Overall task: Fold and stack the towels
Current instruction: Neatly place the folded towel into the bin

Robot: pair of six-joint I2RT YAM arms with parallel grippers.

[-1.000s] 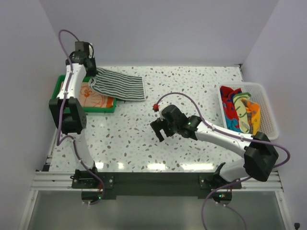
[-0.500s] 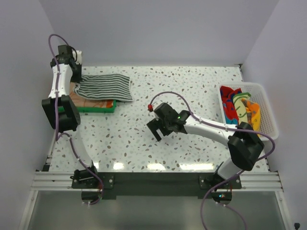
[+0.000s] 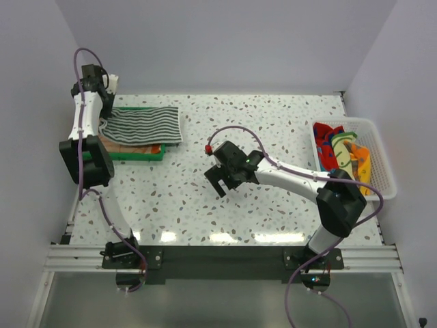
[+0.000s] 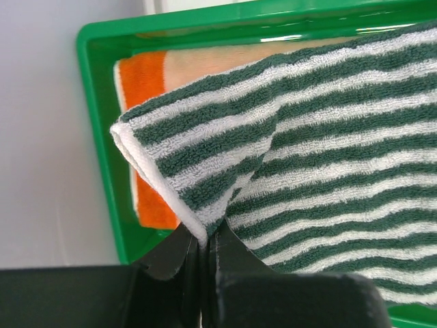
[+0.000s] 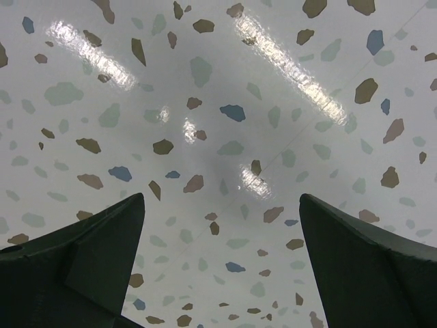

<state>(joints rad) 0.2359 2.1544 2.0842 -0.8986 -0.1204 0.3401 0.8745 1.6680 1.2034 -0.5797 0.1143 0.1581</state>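
The striped towel (image 3: 143, 125) lies folded over the green tray (image 3: 130, 156) at the far left. My left gripper (image 3: 102, 117) is shut on the towel's left corner; in the left wrist view the corner (image 4: 171, 178) is pinched between the fingers (image 4: 174, 253). An orange towel (image 4: 147, 82) lies flat in the tray under it, and shows in the top view (image 3: 140, 148). My right gripper (image 3: 217, 179) is open and empty above the bare table centre (image 5: 218, 164). Several coloured towels (image 3: 345, 157) sit bunched in the white basket (image 3: 382, 160) at the right.
The green tray's rim (image 4: 102, 137) stands close to the left wall. The speckled table surface (image 3: 273, 123) stretches between tray and basket. The right arm reaches diagonally across the table's middle.
My left gripper has pulled the striped towel leftward over the tray, so it now covers most of the orange towel. My right gripper has shifted a little left.
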